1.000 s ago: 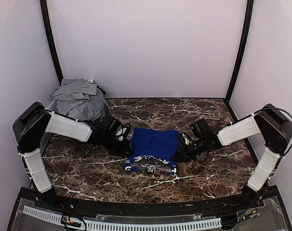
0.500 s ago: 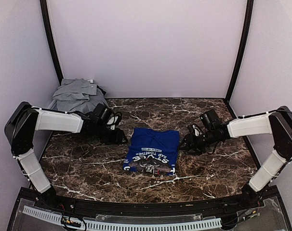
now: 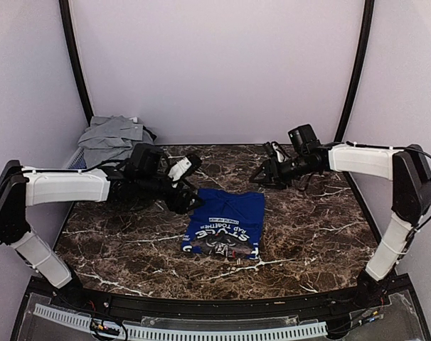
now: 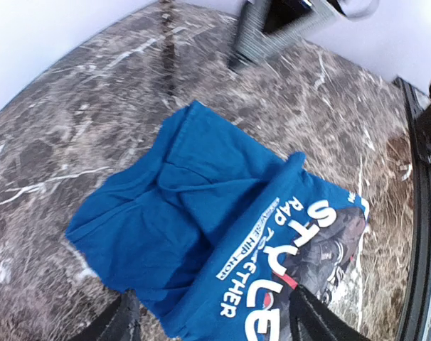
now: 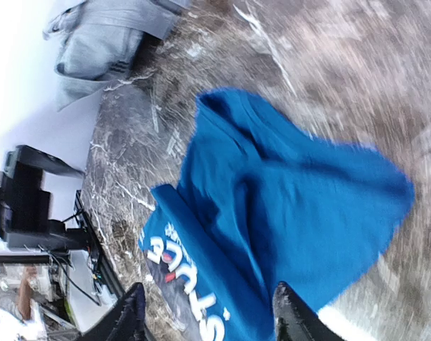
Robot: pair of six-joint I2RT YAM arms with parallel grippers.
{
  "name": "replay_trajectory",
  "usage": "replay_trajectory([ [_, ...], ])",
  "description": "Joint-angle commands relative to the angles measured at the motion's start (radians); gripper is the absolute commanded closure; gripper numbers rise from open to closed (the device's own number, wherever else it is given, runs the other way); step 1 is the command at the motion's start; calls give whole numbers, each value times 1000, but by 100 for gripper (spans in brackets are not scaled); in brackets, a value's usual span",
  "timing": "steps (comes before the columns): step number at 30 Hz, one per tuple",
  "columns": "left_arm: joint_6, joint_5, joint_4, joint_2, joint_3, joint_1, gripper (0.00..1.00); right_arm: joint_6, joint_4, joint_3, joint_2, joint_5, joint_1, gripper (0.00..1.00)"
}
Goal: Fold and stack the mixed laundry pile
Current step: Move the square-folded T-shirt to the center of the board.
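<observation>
A royal-blue T-shirt (image 3: 225,224) with white print lies folded on the marble table, print toward the near edge. My left gripper (image 3: 193,203) hovers just off its far-left corner, open, holding nothing. The left wrist view looks down on the shirt (image 4: 201,213) between the two dark fingertips (image 4: 119,320). My right gripper (image 3: 262,175) is raised behind the shirt's far-right corner, open and empty. In the right wrist view the shirt (image 5: 286,206) lies below that gripper (image 5: 208,320). The rest of the laundry pile, topped by a light-grey garment (image 3: 112,138), sits at the far left.
The grey pile rests in a basket (image 3: 77,158) at the table's far-left corner and also shows in the right wrist view (image 5: 109,35). Walls close the back and sides. A black rail (image 3: 201,309) runs along the near edge.
Both grippers opened and let go of the blue shirt. The left one lifted and shifted to its far-left corner; the right one rose and drew back toward the far wall. The shirt lies flatter.
</observation>
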Motion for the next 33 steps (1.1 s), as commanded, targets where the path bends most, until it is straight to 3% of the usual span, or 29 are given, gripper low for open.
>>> replay_trajectory([
  [1,378,111,-179,157,141,-27,32,-137,-71,207,146,-112,19,52],
  [5,491,114,-156,235,177,-60,36,-160,-94,335,276,-160,27,60],
  [19,604,173,-163,449,313,-87,50,-207,-135,574,636,-140,90,64],
  [27,564,121,-187,453,219,-162,60,-213,-95,438,611,-98,166,65],
  [33,448,49,-123,285,7,-265,63,-133,30,172,463,-71,252,66],
])
